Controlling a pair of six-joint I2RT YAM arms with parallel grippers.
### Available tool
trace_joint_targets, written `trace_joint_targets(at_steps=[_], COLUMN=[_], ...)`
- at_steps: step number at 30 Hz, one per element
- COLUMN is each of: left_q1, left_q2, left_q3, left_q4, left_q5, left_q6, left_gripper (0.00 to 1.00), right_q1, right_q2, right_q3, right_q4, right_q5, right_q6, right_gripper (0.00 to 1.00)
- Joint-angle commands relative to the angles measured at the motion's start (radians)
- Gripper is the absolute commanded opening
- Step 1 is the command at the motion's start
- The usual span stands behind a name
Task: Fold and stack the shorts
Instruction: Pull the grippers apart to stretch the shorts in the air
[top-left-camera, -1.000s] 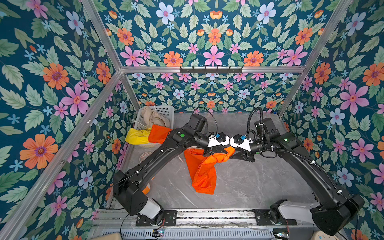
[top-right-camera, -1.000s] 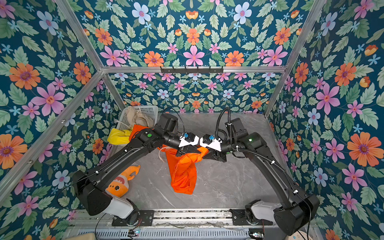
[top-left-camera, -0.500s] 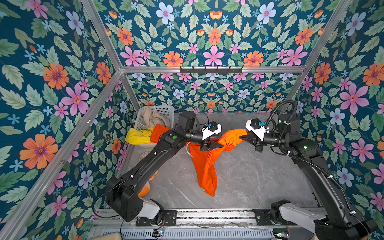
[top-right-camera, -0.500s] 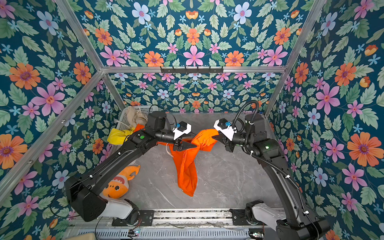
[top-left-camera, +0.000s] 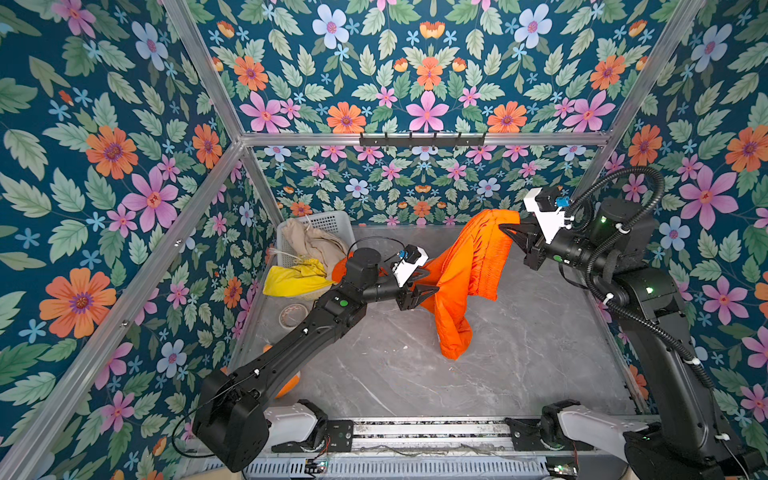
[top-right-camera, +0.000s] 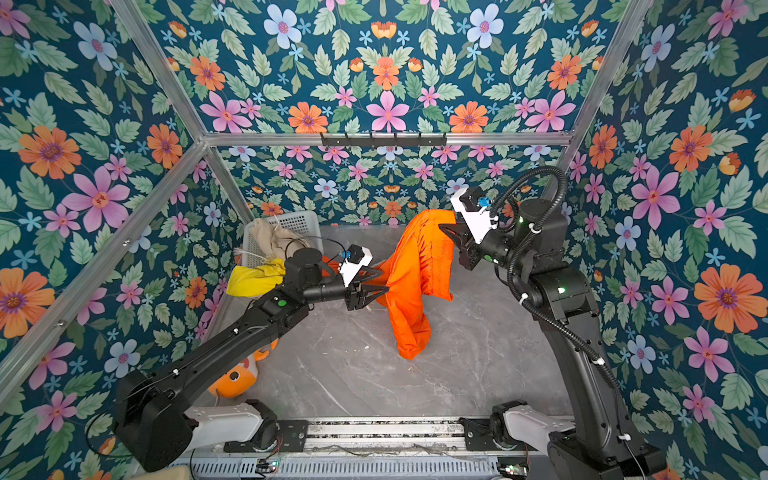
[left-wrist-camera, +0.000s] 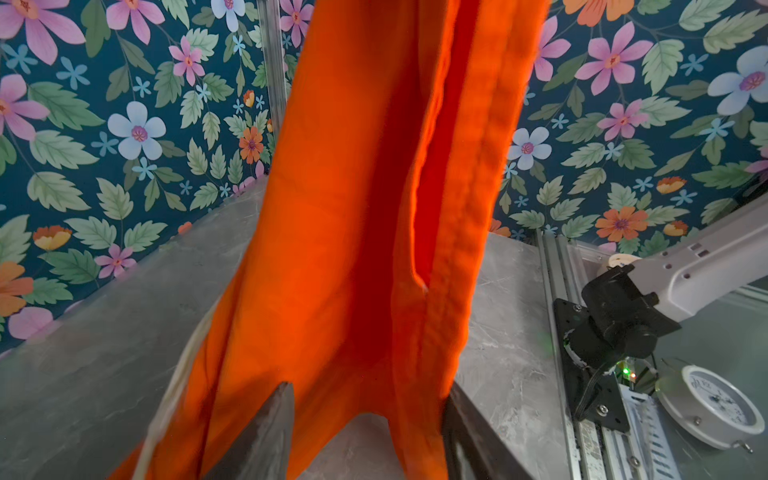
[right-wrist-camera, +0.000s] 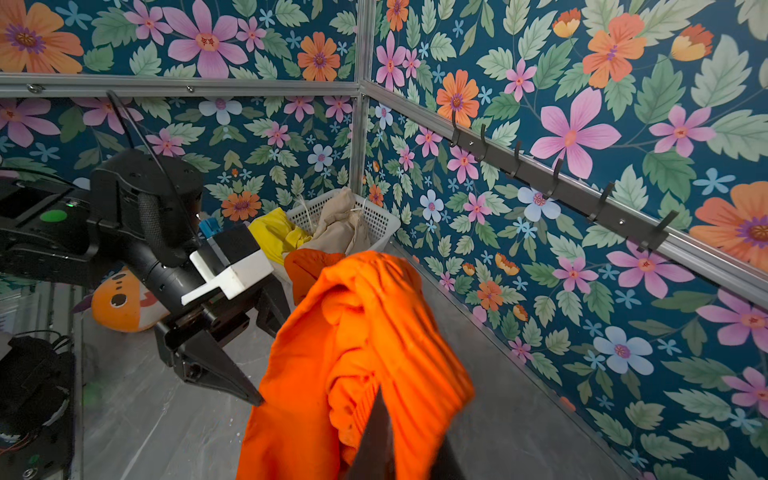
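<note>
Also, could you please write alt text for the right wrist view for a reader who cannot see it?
Bright orange shorts fill the foreground, bunched in the shut right hand, over a grey table. The left hand stands open beside the cloth; behind, a white basket in the corner holds beige shorts and yellow shorts.

On the table (top-left-camera: 540, 353), basket (top-left-camera: 332, 218) far left; shorts (top-left-camera: 465, 270) hang between left claw (top-left-camera: 432, 280) and right claw (top-left-camera: 505, 228)
</note>
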Motion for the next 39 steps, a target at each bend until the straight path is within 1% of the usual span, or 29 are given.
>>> trace_joint_targets(at_steps=[1,4,5,7,8,10,14,17,19,23,25,31,35,36,37,38,39], left_q1=[0.000,-0.010,-0.013,-0.018,-0.020,-0.029,-0.061,-0.077,-0.091,-0.120,-0.126,-0.155,-0.183,-0.191,-0.194,-0.195,-0.195], left_q2=[-0.008,-0.002,0.003,0.012,0.019,0.029,0.042,0.055,0.064,0.084,0.096,0.132,0.152,0.154,0.156,0.151,0.143], left_q3=[-0.073,-0.170,-0.205,-0.266,-0.292,-0.329,-0.386,-0.410,-0.428,-0.461,-0.476,-0.499,-0.507,-0.507,-0.505,-0.503,-0.498], left_q4=[0.153,0.267,0.319,0.416,0.446,0.471,0.482,0.459,0.460,0.455,0.468,0.509,0.537,0.537,0.531,0.520,0.497], left_q5=[0.002,0.025,0.029,-0.013,-0.042,-0.091,-0.109,-0.086,-0.068,-0.126,-0.150,-0.175,-0.194,-0.203,-0.208,-0.211,-0.220], left_q6=[-0.086,-0.138,-0.180,-0.277,-0.314,-0.347,-0.313,-0.274,-0.257,-0.234,-0.243,-0.281,-0.306,-0.308,-0.308,-0.308,-0.309], left_gripper=[0.56,0.55,0.56,0.57,0.60,0.62,0.65,0.67,0.67,0.66,0.66,0.63,0.63,0.61,0.56,0.50,0.39], right_q1=[0.001,0.001,0.000,0.001,0.001,0.002,0.002,0.002,0.002,0.002,0.001,0.001,0.001,0.002,0.001,0.002,0.001], right_q2=[0.021,0.036,0.038,0.041,0.041,0.044,0.049,0.053,0.055,0.055,0.053,0.048,0.044,0.044,0.044,0.044,0.042], right_q3=[0.017,0.020,0.019,0.016,0.014,0.011,0.010,0.011,0.011,0.012,0.011,0.005,0.001,0.000,0.001,0.002,0.006], right_q4=[0.007,0.005,0.009,0.018,0.022,0.028,0.034,0.036,0.037,0.036,0.038,0.045,0.047,0.046,0.046,0.044,0.037], right_q5=[0.003,0.004,0.004,0.004,0.005,0.001,-0.013,-0.018,-0.021,-0.022,-0.023,-0.024,-0.020,-0.020,-0.019,-0.015,-0.007], right_q6=[-0.011,-0.002,0.003,0.010,0.016,0.024,0.038,0.041,0.044,0.045,0.047,0.052,0.056,0.057,0.058,0.058,0.059], right_gripper=[0.00,0.00,0.00,0.00,0.00,0.00,0.00,0.00,0.00,0.00,0.00,0.00,0.00,0.00,0.00,0.00,0.00])
